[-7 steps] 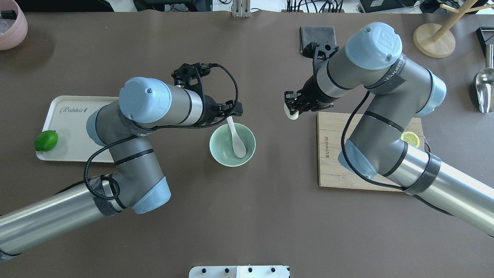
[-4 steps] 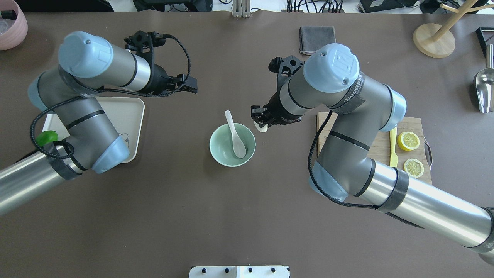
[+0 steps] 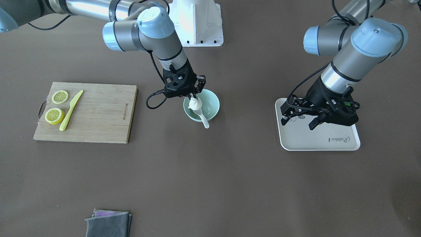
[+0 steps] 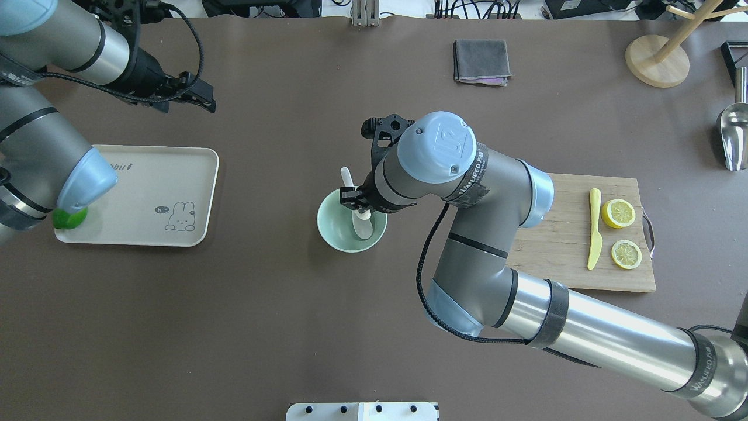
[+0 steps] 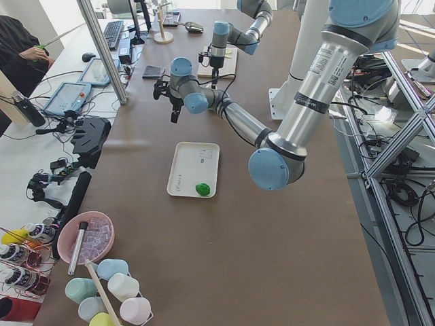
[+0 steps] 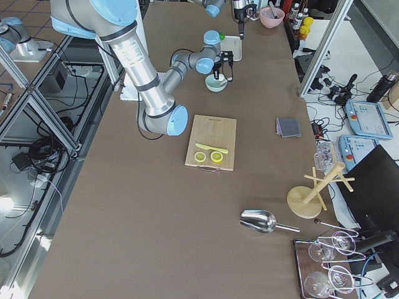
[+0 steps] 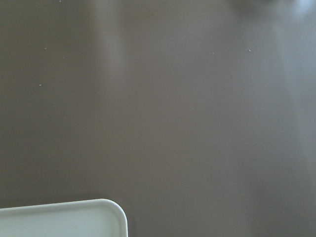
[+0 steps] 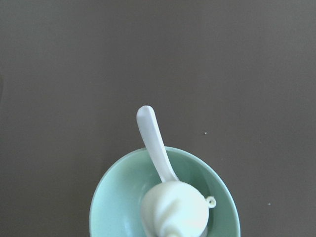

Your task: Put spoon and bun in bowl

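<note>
The mint-green bowl (image 4: 336, 225) stands mid-table. The white spoon (image 4: 346, 176) lies in it, its handle leaning out over the far rim. My right gripper (image 4: 357, 202) is shut on the white bun (image 3: 194, 104) and holds it just above the bowl's inside. In the right wrist view the bun (image 8: 174, 207) hangs over the bowl (image 8: 113, 177) and covers the scoop of the spoon (image 8: 153, 140). My left gripper (image 4: 204, 98) is open and empty, raised beyond the far edge of the tray; it also shows in the front-facing view (image 3: 297, 123).
The beige tray (image 4: 175, 169) with a green lime (image 4: 70, 218) lies at the left. A wooden cutting board (image 4: 561, 234) at the right bears a yellow knife (image 4: 594, 231) and lemon halves (image 4: 619, 213). A grey cloth (image 4: 480, 60) lies at the far side.
My right arm has carried the bun leftward from beside the cutting board to over the bowl. My left arm has drawn back from the bowl, leftward and farther away, past the tray.
</note>
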`<state>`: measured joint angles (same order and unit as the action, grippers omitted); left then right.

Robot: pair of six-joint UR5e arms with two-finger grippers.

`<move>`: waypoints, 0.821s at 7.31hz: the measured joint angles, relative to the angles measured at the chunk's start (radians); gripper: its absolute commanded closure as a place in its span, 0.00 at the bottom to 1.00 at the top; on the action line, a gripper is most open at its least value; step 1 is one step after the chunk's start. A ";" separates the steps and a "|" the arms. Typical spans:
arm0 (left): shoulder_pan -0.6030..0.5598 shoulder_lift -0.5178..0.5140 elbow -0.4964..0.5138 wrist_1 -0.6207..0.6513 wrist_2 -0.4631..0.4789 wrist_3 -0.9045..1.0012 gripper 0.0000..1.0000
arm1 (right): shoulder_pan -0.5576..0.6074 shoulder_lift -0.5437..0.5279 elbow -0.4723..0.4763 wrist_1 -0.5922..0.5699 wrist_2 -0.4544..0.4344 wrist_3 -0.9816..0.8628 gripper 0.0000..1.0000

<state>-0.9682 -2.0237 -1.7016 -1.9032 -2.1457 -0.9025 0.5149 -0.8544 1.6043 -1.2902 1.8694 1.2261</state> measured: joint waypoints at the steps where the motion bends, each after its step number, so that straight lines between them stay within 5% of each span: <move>1: -0.003 0.003 -0.005 0.007 0.000 0.006 0.02 | -0.003 0.002 -0.021 0.028 -0.002 0.003 0.00; 4: -0.023 -0.006 -0.011 0.045 0.047 0.013 0.02 | 0.010 0.000 -0.034 0.068 0.021 0.016 0.00; 6: -0.083 0.004 -0.027 0.076 0.061 0.106 0.02 | 0.094 -0.026 0.029 -0.010 0.128 -0.052 0.00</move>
<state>-1.0517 -2.0195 -1.7282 -1.8269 -2.0844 -0.7969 0.6093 -0.8805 1.6335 -1.2999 1.9977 1.1736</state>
